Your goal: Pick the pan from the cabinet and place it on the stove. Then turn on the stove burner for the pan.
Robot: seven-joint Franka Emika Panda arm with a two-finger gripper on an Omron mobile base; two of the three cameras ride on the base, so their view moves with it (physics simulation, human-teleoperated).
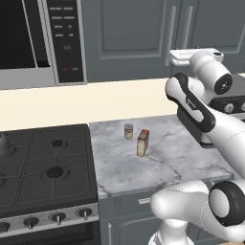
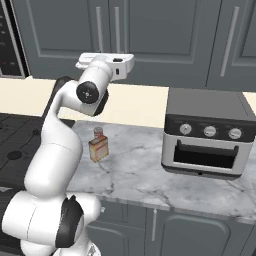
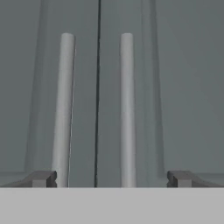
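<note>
Spanning the wall above the counter, the grey wall cabinet with recessed-panel doors (image 1: 129, 33) is shut, so the pan cannot be seen behind its doors; the hand view counts two doors meeting at a dark seam, with two long pale vertical bar handles (image 3: 63, 109), one on each side of the seam.

The white arm with dark joints (image 2: 55, 150) rises from the base, bends at a raised elbow and holds its hand level, facing the cabinet doors at handle height. Below to the left, the black gas stove with cast grates (image 1: 43, 162) is cut off by the frame edge; two round burners show plainly, and four dark knobs sit on its steel front strip, the leftmost cut by the frame edge.

The black-and-silver microwave (image 1: 43, 38) is likewise cropped. One dark countertop toaster oven with three knobs (image 2: 205, 132) stands on the white marble counter (image 1: 167, 158). One small orange box (image 1: 142, 142) and one small tin can (image 1: 128, 131) stand just beside each other, apart.

The two-finger gripper (image 3: 111, 178) is spread wide with nothing between its tips, both handles showing in the gap.
</note>
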